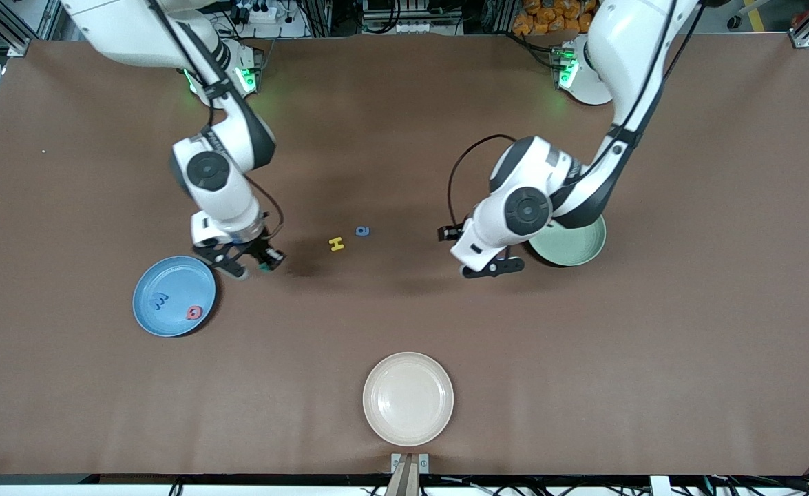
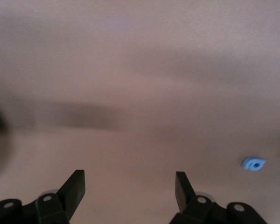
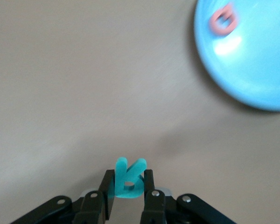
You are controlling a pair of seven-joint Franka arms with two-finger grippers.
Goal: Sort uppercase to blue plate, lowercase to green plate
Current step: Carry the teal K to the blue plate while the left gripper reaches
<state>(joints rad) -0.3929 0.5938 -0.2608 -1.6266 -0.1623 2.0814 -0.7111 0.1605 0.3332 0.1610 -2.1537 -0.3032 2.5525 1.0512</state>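
My right gripper (image 1: 251, 266) is shut on the teal R (image 3: 128, 179), held upright over the table beside the blue plate (image 1: 170, 279). That plate (image 3: 252, 65) holds the blue W (image 1: 160, 301) and the red Q (image 1: 195, 313), which also shows in the right wrist view (image 3: 223, 18). The yellow H (image 1: 337, 244) and a blue a (image 1: 362, 231) lie mid-table. My left gripper (image 1: 494, 267) is open and empty, well above the table beside the green plate (image 1: 576, 244), which the left arm partly hides. The blue a (image 2: 253, 164) shows off to one side of its fingers (image 2: 76, 184). Other lowercase letters are hidden.
A cream-white plate (image 1: 408, 398) sits near the table's front edge, nearer the front camera than the loose letters. The brown table (image 1: 583, 358) stretches wide around the plates.
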